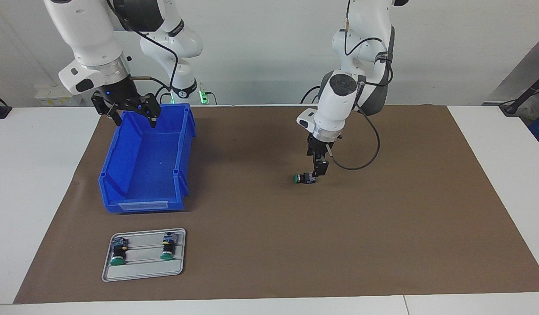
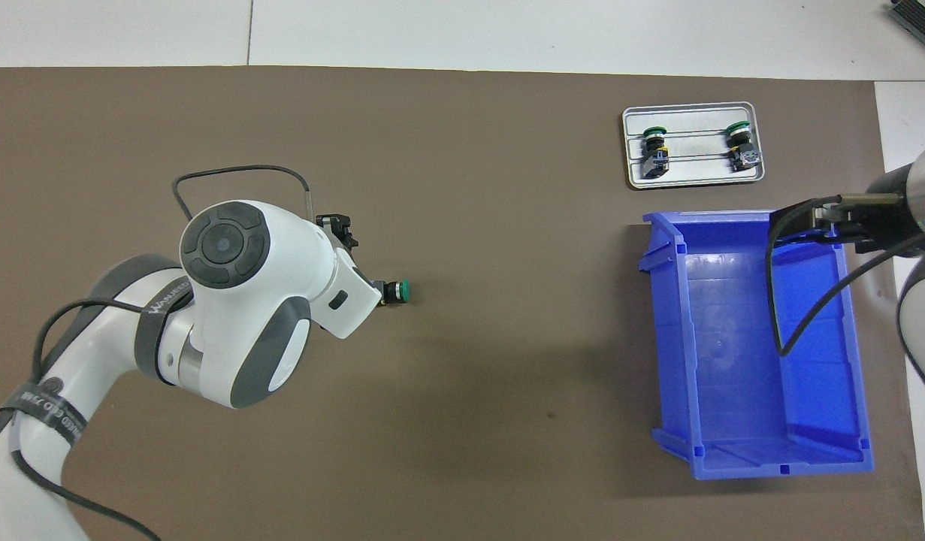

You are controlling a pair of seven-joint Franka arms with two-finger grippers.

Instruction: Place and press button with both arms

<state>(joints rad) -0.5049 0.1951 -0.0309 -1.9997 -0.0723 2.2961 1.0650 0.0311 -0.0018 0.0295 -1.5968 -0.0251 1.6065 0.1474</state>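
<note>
A button [image 1: 302,178] [image 2: 397,291] with a green cap is turned sideways at the middle of the brown mat, its cap toward the right arm's end. My left gripper [image 1: 318,174] hangs open above its blue-grey base. In the overhead view the left arm's white hand hides most of the gripper. I cannot tell whether the button rests on the mat. My right gripper [image 1: 134,119] hangs open and holds nothing over the blue bin's [image 1: 181,166] end farthest from the robots.
A grey metal tray [image 1: 144,263] [image 2: 695,174] lies farther from the robots than the bin [image 2: 672,338], with two more green-capped buttons [image 1: 118,253] [image 1: 168,247] on it. The brown mat covers most of the white table.
</note>
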